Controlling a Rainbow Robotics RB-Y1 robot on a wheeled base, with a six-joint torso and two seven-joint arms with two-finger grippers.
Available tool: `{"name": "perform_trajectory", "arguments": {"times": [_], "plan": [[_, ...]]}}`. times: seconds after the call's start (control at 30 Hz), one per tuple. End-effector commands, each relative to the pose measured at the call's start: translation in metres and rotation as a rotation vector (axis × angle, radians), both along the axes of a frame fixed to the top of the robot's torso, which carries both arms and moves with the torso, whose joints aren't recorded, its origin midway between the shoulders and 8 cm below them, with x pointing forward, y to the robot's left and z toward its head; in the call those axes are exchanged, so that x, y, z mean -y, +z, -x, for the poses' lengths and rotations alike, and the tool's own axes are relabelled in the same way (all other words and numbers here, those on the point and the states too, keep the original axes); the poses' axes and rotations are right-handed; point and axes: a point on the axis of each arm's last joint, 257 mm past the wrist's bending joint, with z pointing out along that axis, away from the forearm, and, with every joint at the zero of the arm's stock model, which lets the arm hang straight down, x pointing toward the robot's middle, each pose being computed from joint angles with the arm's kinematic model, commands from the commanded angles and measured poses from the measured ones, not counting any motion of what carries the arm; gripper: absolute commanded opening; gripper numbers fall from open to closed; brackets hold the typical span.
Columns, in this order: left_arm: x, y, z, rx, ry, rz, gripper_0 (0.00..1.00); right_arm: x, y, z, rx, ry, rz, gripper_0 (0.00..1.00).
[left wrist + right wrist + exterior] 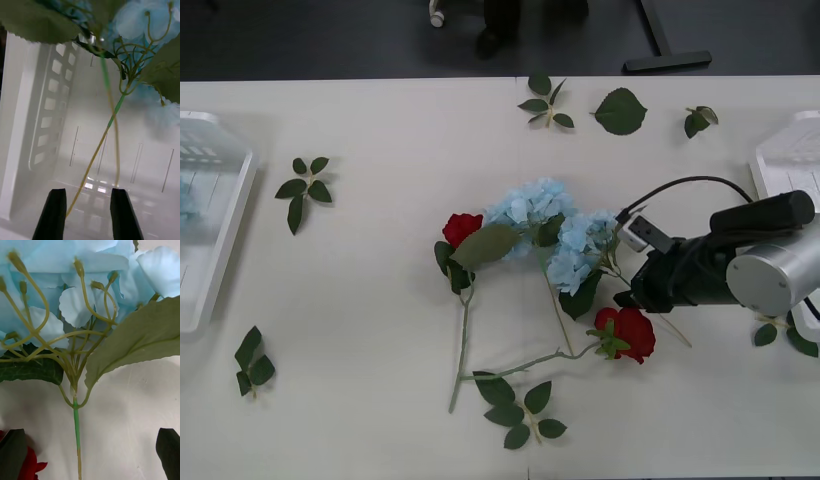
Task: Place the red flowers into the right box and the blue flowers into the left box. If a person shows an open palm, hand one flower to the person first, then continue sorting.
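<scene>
While the right gripper hovers spread wide over a hydrangea stem mid-table, touching nothing, two roses lie beside the blue heads. Over the left box, the left gripper has its black fingers parted around a stem of the hydrangeas lying inside.

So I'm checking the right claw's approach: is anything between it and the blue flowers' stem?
Nothing visible: the right claw is open around the blue flowers, whose bare stem runs between its fingers; a red flower sits beside one finger.
</scene>
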Motion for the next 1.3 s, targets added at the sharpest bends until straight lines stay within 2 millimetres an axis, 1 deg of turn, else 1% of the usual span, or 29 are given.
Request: {"name": "perform_trajectory", "arguments": {"times": [0.03, 0.1, 0.27, 0.33, 0.4, 0.43, 0.47, 0.5, 0.53, 0.57, 0.6, 0.67, 0.73, 0.77, 0.8, 0.83, 0.87, 0.93, 0.97, 1.0, 1.03, 1.1, 1.2, 1.23, 1.27, 1.3], "plan": [[-0.017, 0.027, -0.013, 0.015, -0.041, -0.110, 0.75, -0.012, -0.005, -0.004, 0.004, -0.031, -0.036, 1.00], [-0.016, 0.027, -0.013, 0.017, -0.042, -0.106, 0.86, -0.011, -0.005, -0.008, 0.012, -0.035, -0.033, 1.00], [-0.013, 0.026, -0.014, 0.021, -0.048, -0.095, 1.00, -0.012, -0.012, -0.013, 0.018, -0.049, -0.035, 1.00], [-0.012, 0.029, -0.015, 0.028, -0.051, -0.091, 1.00, -0.013, -0.013, -0.015, 0.024, -0.052, -0.039, 0.91], [-0.002, 0.030, -0.017, 0.044, -0.062, -0.042, 1.00, -0.013, -0.012, -0.016, 0.027, -0.055, -0.037, 0.60], [0.002, 0.031, -0.018, 0.049, -0.065, -0.024, 1.00, -0.013, -0.012, -0.016, 0.029, -0.053, -0.036, 0.52], [0.008, 0.037, -0.018, 0.058, -0.077, 0.003, 1.00, -0.013, -0.012, -0.016, 0.029, -0.055, -0.038, 0.36], [0.017, 0.043, -0.019, 0.068, -0.091, 0.036, 1.00, -0.012, -0.012, -0.017, 0.031, -0.055, -0.035, 0.23], [0.022, 0.045, -0.019, 0.069, -0.100, 0.056, 1.00, -0.012, -0.012, -0.017, 0.031, -0.056, -0.035, 0.18], [0.035, 0.050, -0.019, 0.073, -0.124, 0.094, 1.00, -0.012, -0.011, -0.018, 0.034, -0.058, -0.035, 0.07], [0.043, 0.052, -0.019, 0.070, -0.142, 0.109, 1.00, -0.012, -0.012, -0.017, 0.034, -0.057, -0.034, 0.00], [0.063, 0.058, -0.022, 0.065, -0.194, 0.123, 1.00, -0.011, -0.012, -0.018, 0.035, -0.061, -0.034, 0.00], [0.078, 0.060, -0.024, 0.060, -0.226, 0.126, 1.00, -0.011, -0.011, -0.018, 0.036, -0.062, -0.036, 0.00], [0.095, 0.061, -0.029, 0.062, -0.262, 0.119, 1.00, -0.011, -0.011, -0.018, 0.035, -0.065, -0.037, 0.00], [0.102, 0.060, -0.030, 0.062, -0.276, 0.119, 1.00, -0.011, -0.011, -0.018, 0.035, -0.065, -0.037, 0.00], [0.119, 0.057, -0.034, 0.066, -0.284, 0.143, 1.00, -0.011, -0.011, -0.018, 0.034, -0.067, -0.039, 0.00], [0.127, 0.055, -0.035, 0.066, -0.288, 0.156, 1.00, -0.012, -0.011, -0.018, 0.032, -0.068, -0.042, 0.00], [0.157, 0.044, -0.039, 0.065, -0.299, 0.199, 1.00, -0.013, -0.009, -0.020, 0.037, -0.071, -0.052, 0.00], [0.165, 0.041, -0.040, 0.064, -0.305, 0.205, 1.00, -0.013, -0.008, -0.020, 0.039, -0.074, -0.055, 0.00], [0.184, 0.036, -0.042, 0.060, -0.319, 0.212, 1.00, -0.014, -0.004, -0.024, 0.051, -0.077, -0.067, 0.00], [0.195, 0.033, -0.043, 0.058, -0.328, 0.212, 1.00, -0.014, 0.000, -0.026, 0.058, -0.082, -0.076, 0.00], [0.219, 0.025, -0.043, 0.047, -0.346, 0.217, 1.00, -0.014, 0.013, -0.033, 0.082, -0.089, -0.095, 0.00], [0.259, 0.012, -0.040, 0.022, -0.365, 0.240, 1.00, -0.019, 0.045, -0.045, 0.125, -0.103, -0.156, 0.00], [0.273, 0.007, -0.038, 0.010, -0.369, 0.249, 1.00, -0.021, 0.060, -0.050, 0.142, -0.105, -0.190, 0.00], [0.280, 0.006, -0.038, 0.006, -0.371, 0.254, 1.00, -0.022, 0.069, -0.052, 0.152, -0.108, -0.207, 0.00], [0.294, 0.002, -0.036, -0.008, -0.376, 0.262, 1.00, -0.026, 0.087, -0.057, 0.173, -0.107, -0.243, 0.00]]}}
